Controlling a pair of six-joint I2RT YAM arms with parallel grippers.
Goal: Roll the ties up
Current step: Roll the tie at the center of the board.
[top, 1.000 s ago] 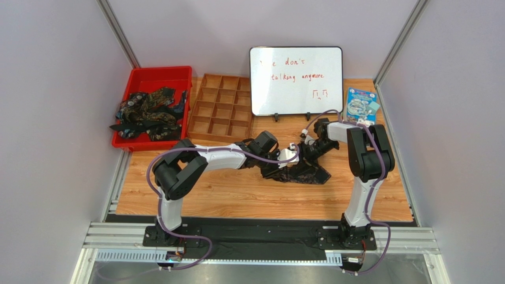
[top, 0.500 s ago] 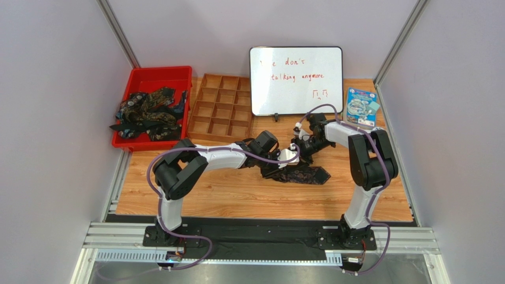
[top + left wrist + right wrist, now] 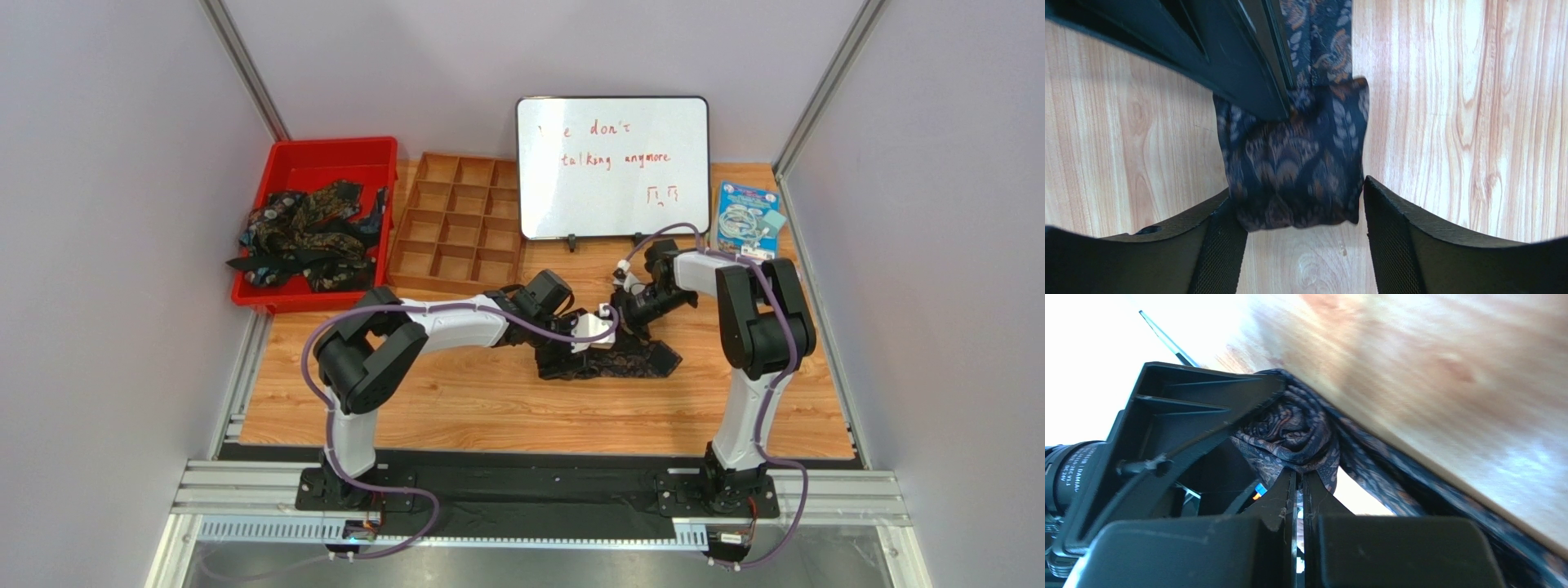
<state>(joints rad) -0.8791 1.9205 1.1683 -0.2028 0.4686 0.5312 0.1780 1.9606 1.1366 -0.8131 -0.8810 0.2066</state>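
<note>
Tie (image 3: 610,358) first, from the top camera: it lies bunched on the bench (image 3: 466,404) at mid-table, its long axis running roughly left to right. The left fingers (image 3: 597,328) are at its left end. The right fingers (image 3: 628,312) come in from the far side and meet it at the far edge. Both arms are on it, and I judge the left to be the more squarely placed. The arms hide how much of the tie is rolled. A heap of ties (image 3: 301,233) waits in the red bin (image 3: 329,152) at far left, beside a wooden divider tray (image 3: 454,233). A whiteboard (image 3: 613,165) stands behind.

Left wrist camera: a folded or rolled end of the tie is raised off the wood between the spread left fingers, which stand open on either side of it. Their inner edges are at its sides, with no squeeze to be seen. A narrow strip of tie runs straight away from the camera, so the long axis lines up with the reach. A black part cuts across the upper left and covers where strip and bundle join.

Right wrist camera: the right fingers are pressed shut. A small coil of the tie sits just past their tips, against a black frame. Whether a fold is nipped between them I cannot tell, as the background is blurred and washed out.
</note>
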